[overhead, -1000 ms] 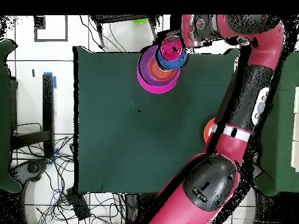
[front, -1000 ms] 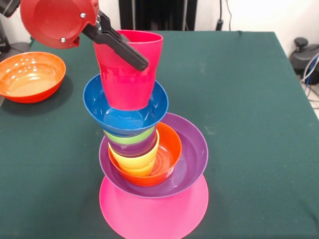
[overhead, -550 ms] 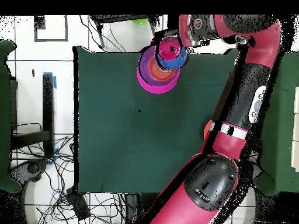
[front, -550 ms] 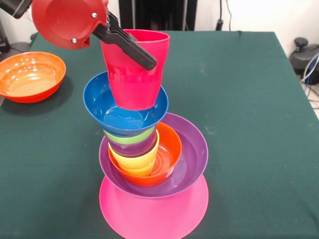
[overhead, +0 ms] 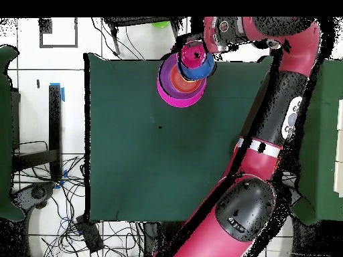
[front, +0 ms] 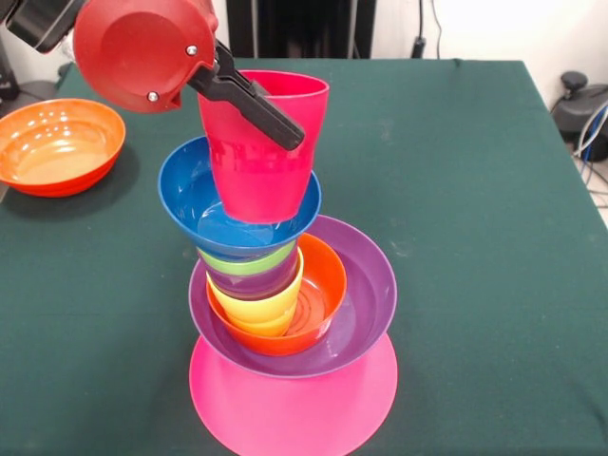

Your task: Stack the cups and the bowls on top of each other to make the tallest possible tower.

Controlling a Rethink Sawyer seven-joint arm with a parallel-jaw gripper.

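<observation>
One tower (front: 285, 313) on the worktop (front: 475, 237): four bowls and three cups are counted. One red cup (front: 261, 142), over the blue bowl (front: 204, 204), is clamped by the hand (front: 275, 109). One orange bowl (front: 59, 144) is set apart.

Four cups show: one red cup (front: 263, 147) at upper centre of the front view, with a green cup (front: 245, 261), a purple cup (front: 252, 280) and a yellow cup (front: 256, 306) nested below it. Five bowls show: one blue bowl (front: 190, 195), one small orange bowl (front: 323, 285), one purple bowl (front: 366, 294), one upturned pink bowl (front: 294, 413) at bottom centre, and one large orange bowl (front: 59, 144) at upper left.
</observation>
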